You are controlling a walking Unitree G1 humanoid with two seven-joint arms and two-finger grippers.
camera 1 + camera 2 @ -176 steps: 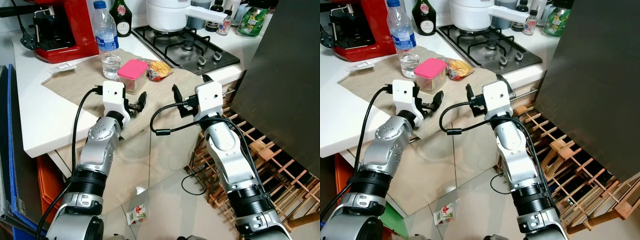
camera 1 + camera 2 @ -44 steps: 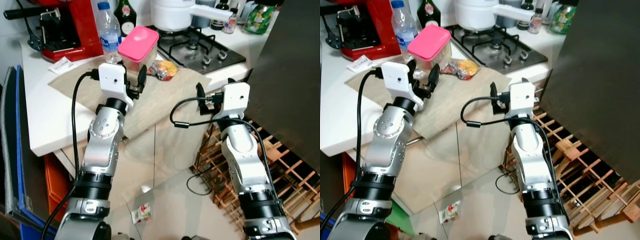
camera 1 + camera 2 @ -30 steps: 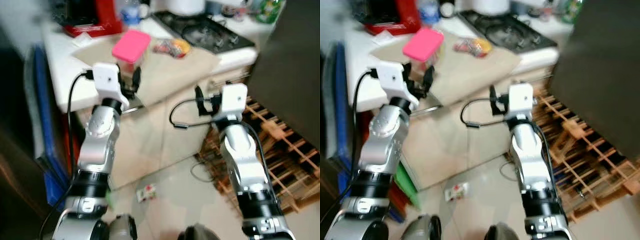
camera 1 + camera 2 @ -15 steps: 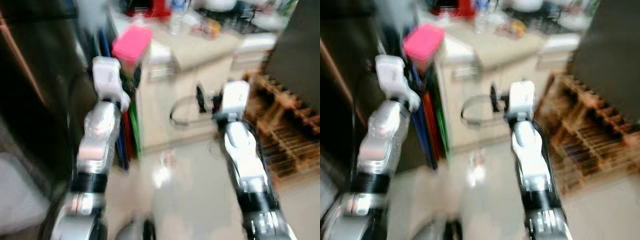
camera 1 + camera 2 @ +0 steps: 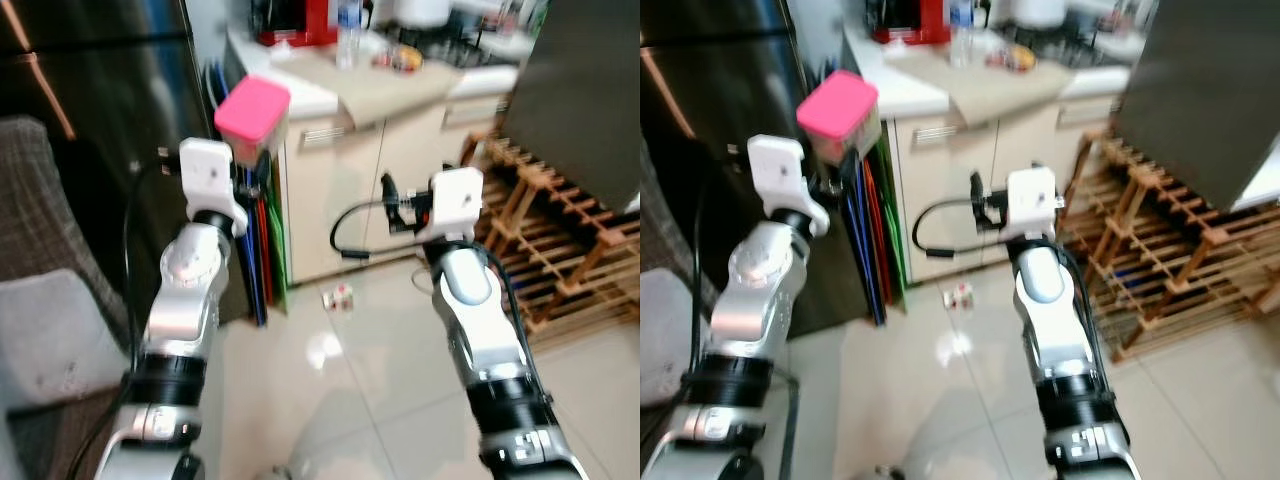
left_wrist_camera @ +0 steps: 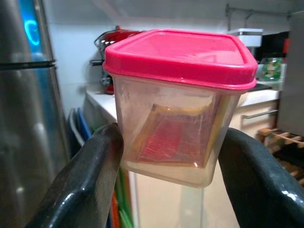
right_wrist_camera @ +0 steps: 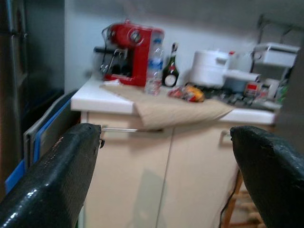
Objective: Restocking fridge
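A clear plastic container with a pink lid [image 5: 252,113] is held up in the air by my left gripper [image 6: 173,156], whose two black fingers [image 6: 92,175] press its sides. The tub has a flat reddish item with yellowish edges inside. It hangs to the right of the dark steel fridge door [image 5: 100,120], which is closed and has a copper-coloured streak of reflected light. My right gripper [image 5: 393,205] is held just above counter height out over the floor. It is open with nothing between its fingers [image 7: 52,180].
The white kitchen counter [image 5: 300,95] carries a red coffee machine [image 7: 133,52], a water bottle [image 7: 154,71] and a beige cloth. Coloured boards [image 5: 255,250] lean between fridge and cabinet. A wooden rack [image 5: 560,250] stands right, a grey armchair [image 5: 50,300] left, a small packet [image 5: 337,296] on the tiles.
The camera has backed off and swung left from the counter toward the fridge. The pink-lidded container, lifted off the counter earlier, stays in my left gripper. The right gripper stays open.
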